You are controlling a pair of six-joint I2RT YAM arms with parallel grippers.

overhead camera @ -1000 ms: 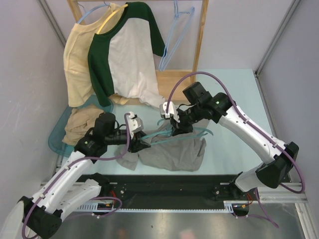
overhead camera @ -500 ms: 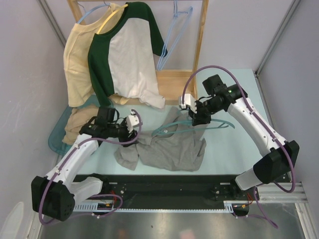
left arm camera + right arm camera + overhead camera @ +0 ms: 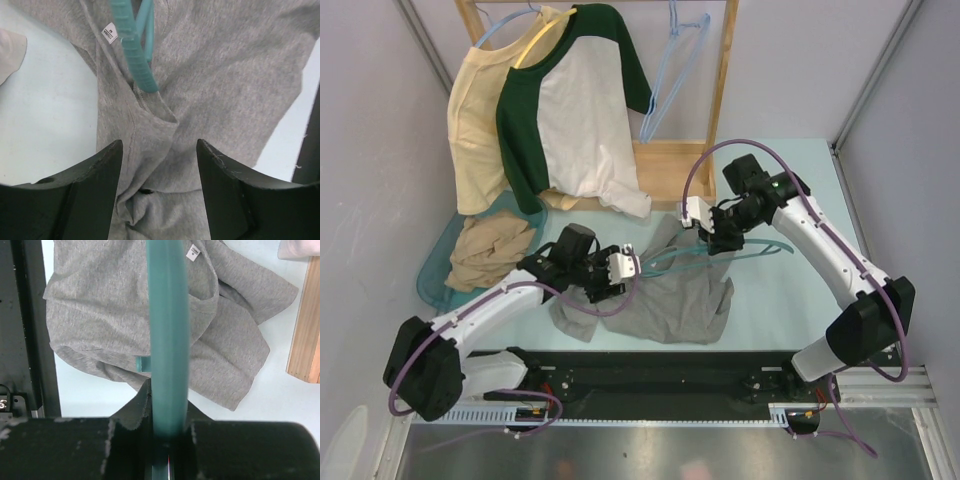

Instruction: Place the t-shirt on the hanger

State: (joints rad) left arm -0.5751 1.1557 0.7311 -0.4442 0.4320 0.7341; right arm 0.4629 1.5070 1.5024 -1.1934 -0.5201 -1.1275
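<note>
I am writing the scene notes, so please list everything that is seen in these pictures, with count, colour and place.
plain heather-grey cotton t-shirt: one, grey, crumpled on the table between the arms
thin teal plastic hanger: one, teal-green, one end inside the t-shirt's neck
dark-green-and-white raglan shirt: one, hanging on the rack
pale yellow shirt: one, hanging left of the raglan shirt
pale blue hangers: at least two, on the rack
wooden rack: one, light brown, at the table's far edge
tan crumpled garment: one, in the tray
blue-green tray: one, at the table's left edge
pale blue table: one
left jaws: one pair, black, open over the t-shirt
right jaws: one pair, black, shut on the hanger
</note>
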